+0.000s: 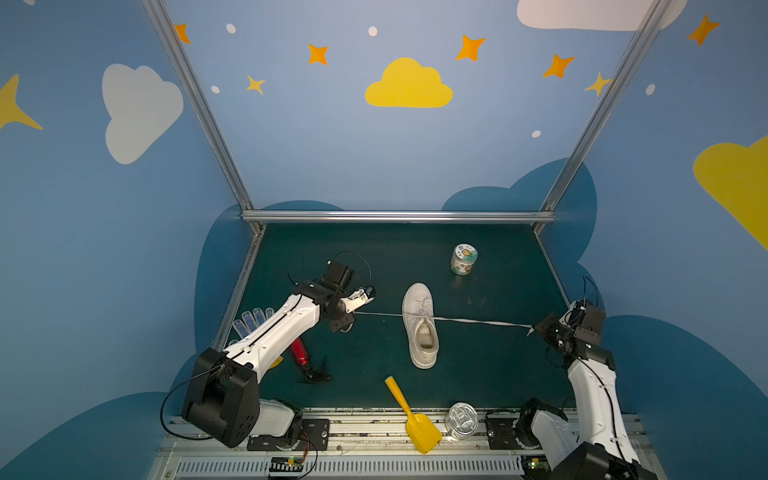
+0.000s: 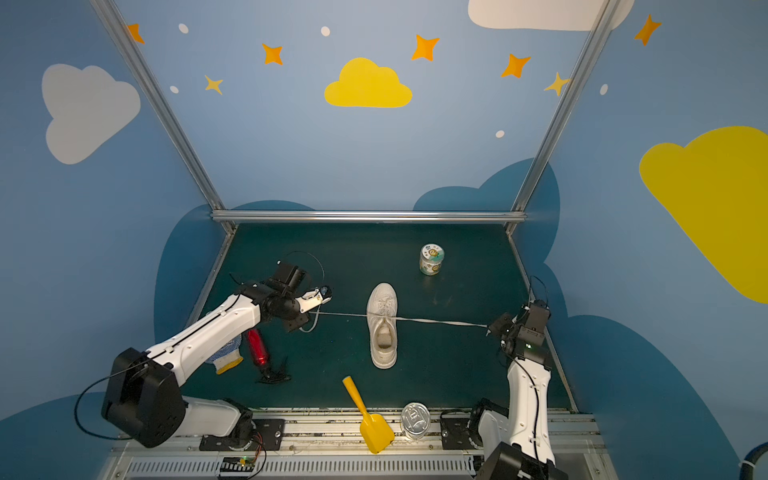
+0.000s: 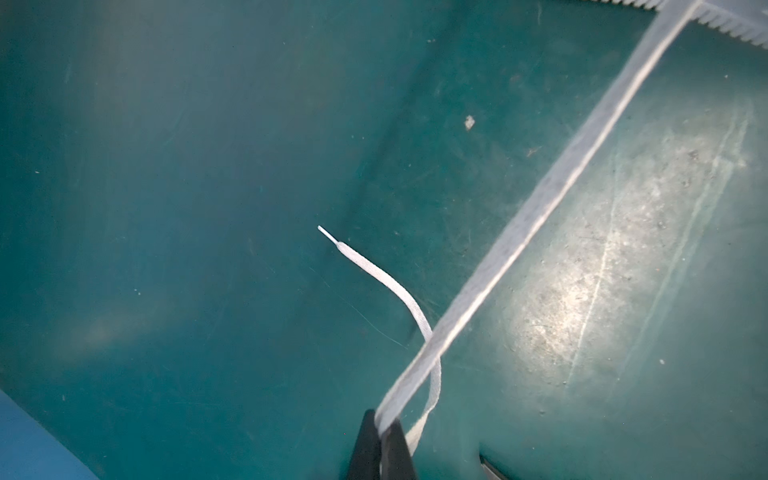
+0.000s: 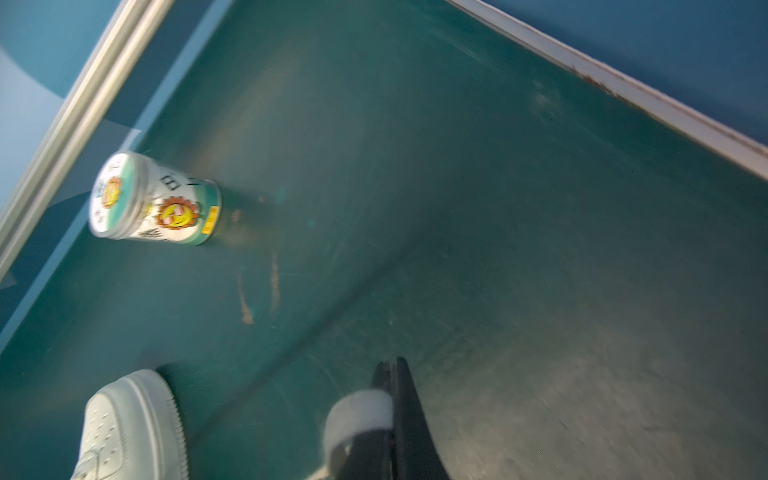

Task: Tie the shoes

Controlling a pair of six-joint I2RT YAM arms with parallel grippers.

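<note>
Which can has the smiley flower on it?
The far can, behind the shoe; its label is colourful. The near can, beside the shovel, is bare silver.

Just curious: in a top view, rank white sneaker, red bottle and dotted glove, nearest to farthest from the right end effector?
1. White low-top sneaker, mid-table.
2. Shiny red bottle, left side.
3. Blue-dotted white work glove, far left edge.
</note>
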